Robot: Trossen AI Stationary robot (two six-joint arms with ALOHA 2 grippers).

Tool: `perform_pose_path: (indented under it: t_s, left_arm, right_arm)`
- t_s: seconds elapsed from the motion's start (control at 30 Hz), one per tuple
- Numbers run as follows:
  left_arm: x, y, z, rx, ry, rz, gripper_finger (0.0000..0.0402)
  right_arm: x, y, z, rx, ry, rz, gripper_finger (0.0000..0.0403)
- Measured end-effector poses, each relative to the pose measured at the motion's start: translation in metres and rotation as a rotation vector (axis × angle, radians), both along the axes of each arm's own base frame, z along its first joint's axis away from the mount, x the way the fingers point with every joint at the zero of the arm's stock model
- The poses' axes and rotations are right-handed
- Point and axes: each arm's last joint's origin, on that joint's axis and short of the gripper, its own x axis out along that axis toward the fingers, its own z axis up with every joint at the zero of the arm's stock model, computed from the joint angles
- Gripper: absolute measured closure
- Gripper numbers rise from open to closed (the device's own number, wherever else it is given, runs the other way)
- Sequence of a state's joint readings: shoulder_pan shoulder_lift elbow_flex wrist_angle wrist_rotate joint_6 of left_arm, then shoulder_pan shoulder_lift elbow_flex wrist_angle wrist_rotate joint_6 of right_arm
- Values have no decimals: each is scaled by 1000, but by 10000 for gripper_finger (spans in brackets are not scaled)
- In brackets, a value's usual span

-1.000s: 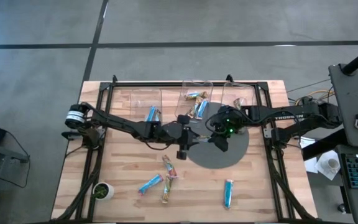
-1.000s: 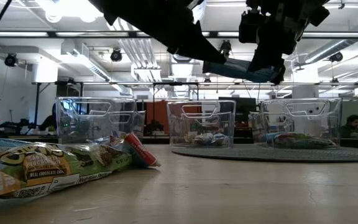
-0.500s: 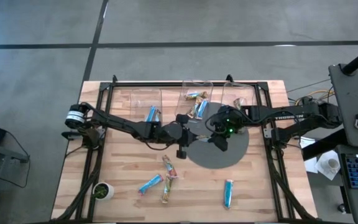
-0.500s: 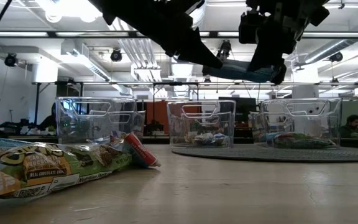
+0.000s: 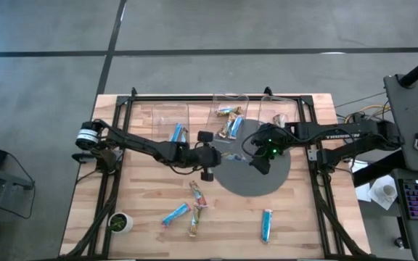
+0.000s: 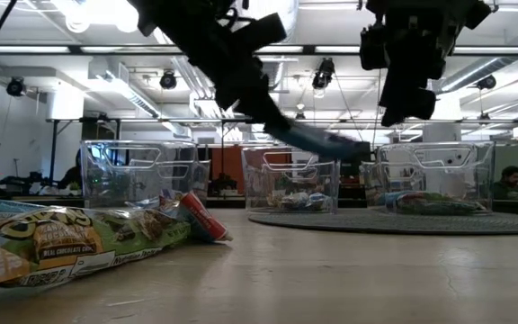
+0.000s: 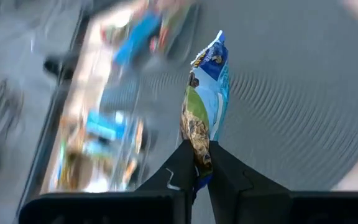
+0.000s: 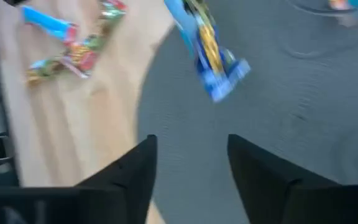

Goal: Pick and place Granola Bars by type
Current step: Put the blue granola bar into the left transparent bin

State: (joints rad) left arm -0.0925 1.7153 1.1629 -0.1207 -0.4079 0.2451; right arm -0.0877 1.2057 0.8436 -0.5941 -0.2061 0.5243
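A blue granola bar [image 7: 207,87] hangs in the air over the round grey mat [image 5: 260,181], with my left gripper [image 7: 197,177] shut on it. My right gripper [image 8: 191,168] stands open just to the bar's right, above the mat, touching nothing; the bar [image 8: 207,43] shows ahead of its fingers. In the low view the bar [image 6: 326,142] slants down from my left gripper [image 6: 277,124], with my right gripper [image 6: 405,106] higher and apart. Several more bars [image 5: 194,206] lie flat on the wooden table near its front. My left gripper pinches the bar's near end [image 7: 202,157] between its two fingers. The fingers come from the table's left, slanting downward, and lie along the bar. The bar sticks out ahead of them, lifted clear, its free end [image 6: 358,151] lowest over the mat.
Three clear bins stand along the far edge: left [image 5: 171,119], middle [image 5: 231,109] and right [image 5: 278,112], each with bars inside. A blue bar [image 5: 266,225] lies near the front right, and a small green-and-white cup [image 5: 120,222] stands at the front left.
My left gripper has shut on the bar's end and tipped downward. My right gripper has opened, let go of the bar and drawn back toward the table's right. The bar, level before, now slants down from the left fingers.
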Motion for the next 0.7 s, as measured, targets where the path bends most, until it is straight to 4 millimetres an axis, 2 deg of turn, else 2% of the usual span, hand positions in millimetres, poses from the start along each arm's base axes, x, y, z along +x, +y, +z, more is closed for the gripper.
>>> perform_pose_path:
  t_s: [0.1,0.23,0.3,0.43,0.57,0.7]
  left_arm:
    - [-9,2,6,-41,8,86,387]
    - [-31,6,39,-118,-70,250,387]
    - [-48,9,57,-129,-104,360,387]
    - [-84,23,77,-120,-198,654,388]
    - [-112,48,70,-202,-247,924,388]
    - [-121,75,52,-199,-231,1078,388]
  right_arm:
    - [-8,-2,1,-66,47,-47,185]
    - [-14,-4,2,-138,73,-90,146]
    - [-15,-4,4,-149,71,-99,134]
    - [-16,-4,4,-149,68,-99,120]
    - [-14,-4,2,-158,75,-86,117]
    - [-12,-4,0,-164,80,-76,124]
